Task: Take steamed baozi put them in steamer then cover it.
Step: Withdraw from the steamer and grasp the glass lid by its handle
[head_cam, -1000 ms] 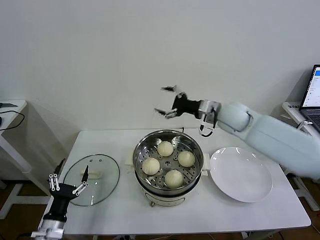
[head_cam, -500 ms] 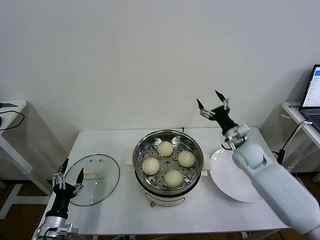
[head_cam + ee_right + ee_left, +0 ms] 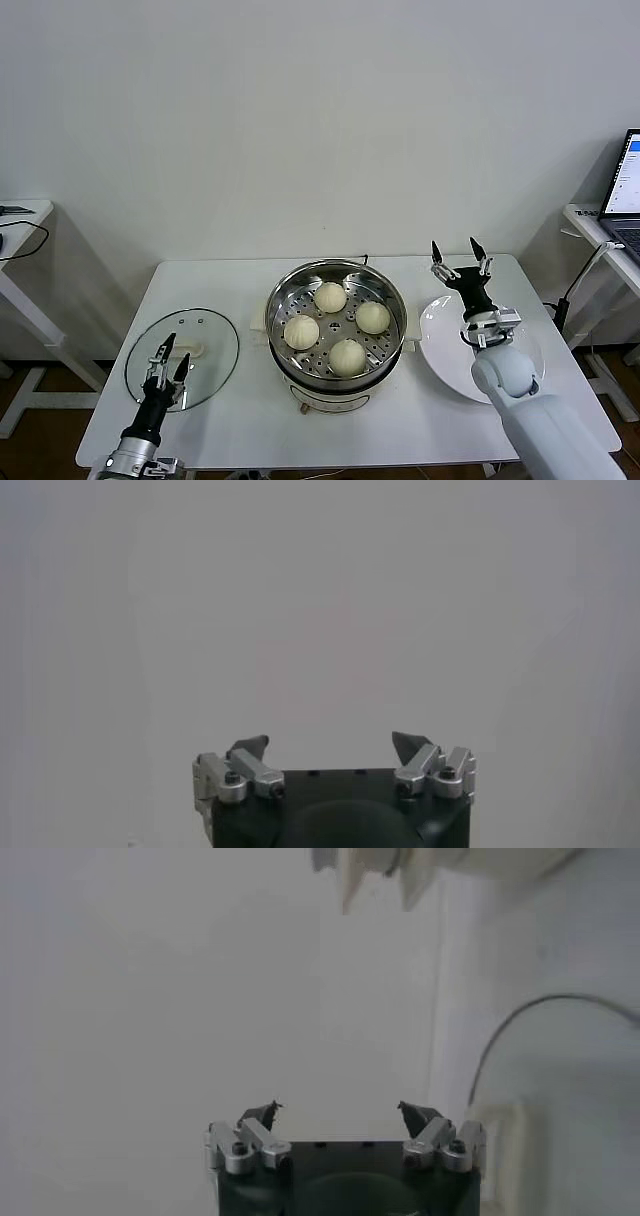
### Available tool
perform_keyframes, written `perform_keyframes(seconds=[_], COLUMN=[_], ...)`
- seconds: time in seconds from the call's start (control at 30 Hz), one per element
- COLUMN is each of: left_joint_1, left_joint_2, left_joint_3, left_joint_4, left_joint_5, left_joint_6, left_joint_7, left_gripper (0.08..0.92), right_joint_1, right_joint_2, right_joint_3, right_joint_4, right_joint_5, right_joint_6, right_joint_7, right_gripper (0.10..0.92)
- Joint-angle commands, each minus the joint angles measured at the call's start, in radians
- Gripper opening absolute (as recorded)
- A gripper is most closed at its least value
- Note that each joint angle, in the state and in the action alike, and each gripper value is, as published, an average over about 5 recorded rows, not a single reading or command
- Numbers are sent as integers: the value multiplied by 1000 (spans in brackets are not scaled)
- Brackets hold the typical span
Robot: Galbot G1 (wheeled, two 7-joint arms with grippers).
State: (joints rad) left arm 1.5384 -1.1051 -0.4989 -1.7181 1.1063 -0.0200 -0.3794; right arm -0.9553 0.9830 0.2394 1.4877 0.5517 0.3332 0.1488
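Four cream-white baozi lie on the perforated tray of the shiny steamer [image 3: 392, 330] at the table's middle: one at the back [image 3: 331, 296], one on the left [image 3: 301, 331], one on the right [image 3: 373, 317], one at the front [image 3: 348, 355]. The clear glass cover [image 3: 210, 340] with its cream handle [image 3: 191, 351] lies flat on the table left of the steamer. My left gripper [image 3: 166, 352] is open and empty, pointing up over the cover's near edge. My right gripper [image 3: 460, 253] is open and empty, pointing up above the white plate. Both wrist views show open fingers against the wall.
A flat white plate [image 3: 515, 375] lies right of the steamer. A laptop [image 3: 624, 195] stands on a side table at the far right. Another side table [image 3: 20, 215] with a cable is at the far left. The glass cover's rim shows in the left wrist view [image 3: 510, 1033].
My right arm swung from above the steamer's back down to the right and now stands over the plate. My left gripper moved right, toward the cover.
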Motion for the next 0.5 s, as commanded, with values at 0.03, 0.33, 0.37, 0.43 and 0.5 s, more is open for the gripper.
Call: perform_keyframes(seconds=[0.03,0.33,0.37,0.43,0.5], left_joint_1=[-46,-96,-103,-117,-129], left_joint_2=[14,20,21,21,21], left_joint_3=[64,63,63,61,60], left_joint_4=[80,136,145,165,182], left_joint_5=[2,-43,-46,-50,-52], left_joint_6=[25,25,25,24,23], left_joint_7=[-4,22,23,25,27], left_gripper=[823,823,823,823,823], right_joint_1=[-87,-90,-92,-94,-98], right_joint_2=[45,48,49,50,52], right_joint_3=[73,74,75,77,79], right_joint_4=[-4,-6,-6,-7,-8], right_joint_5=[-21,-34,-35,-38,-42], right_joint_6=[15,17,17,18,20], right_joint_7=[17,14,14,13,13], right_gripper=[823,823,823,823,823])
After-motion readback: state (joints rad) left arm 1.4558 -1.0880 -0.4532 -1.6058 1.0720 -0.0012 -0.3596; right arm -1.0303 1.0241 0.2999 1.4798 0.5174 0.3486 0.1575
